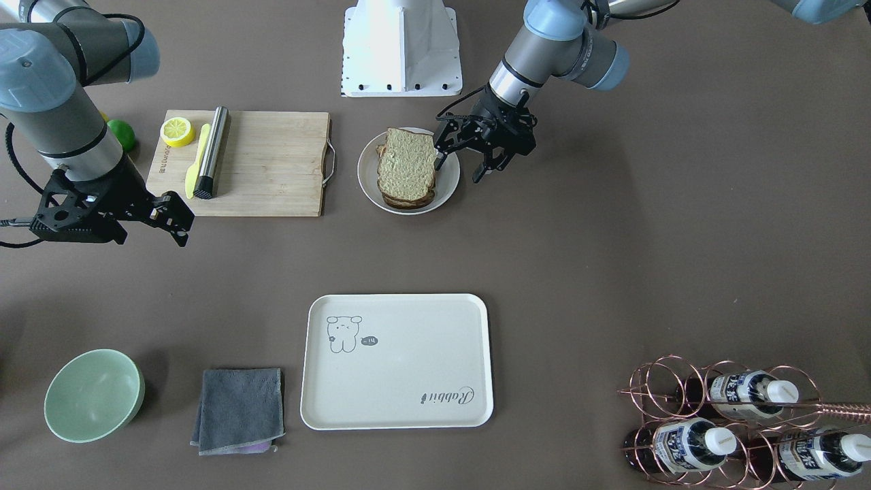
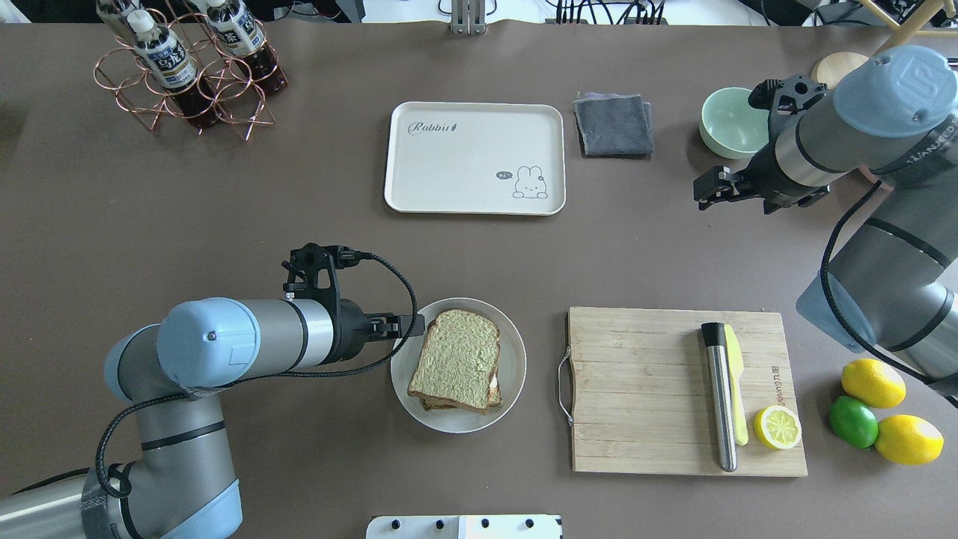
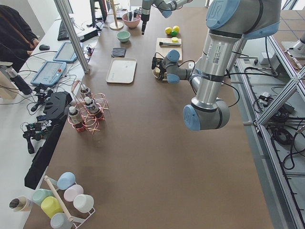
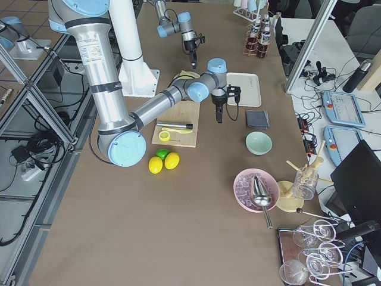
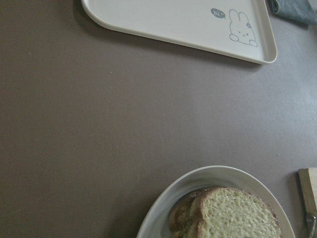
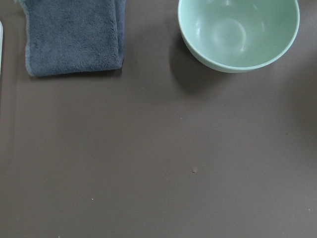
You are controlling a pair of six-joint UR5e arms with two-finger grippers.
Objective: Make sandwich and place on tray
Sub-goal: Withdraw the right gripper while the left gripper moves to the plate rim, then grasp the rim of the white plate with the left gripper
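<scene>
On the white plate (image 1: 368,178), a greenish-tan, brown-crusted sandwich (image 1: 407,167), left gripper (image 1: 463,169) spread beside it.

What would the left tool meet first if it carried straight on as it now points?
Probably the sandwich on its white plate, directly ahead of the left tool; height is hard to judge.

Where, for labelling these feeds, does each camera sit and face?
Front-facing: across the table, steeply down; base, both arms, left gripper beside the sandwich.
Overhead: behind the robot, looking forward and down; both arms.
Exterior left: table's left end, along it; left arm nearest.
Exterior right: opposite end; right arm nearest.
Left wrist: down at sandwich and tray; no body.
Right wrist: down at bowl and cloth; no body.
Shared: all exterior views show the tray.
</scene>
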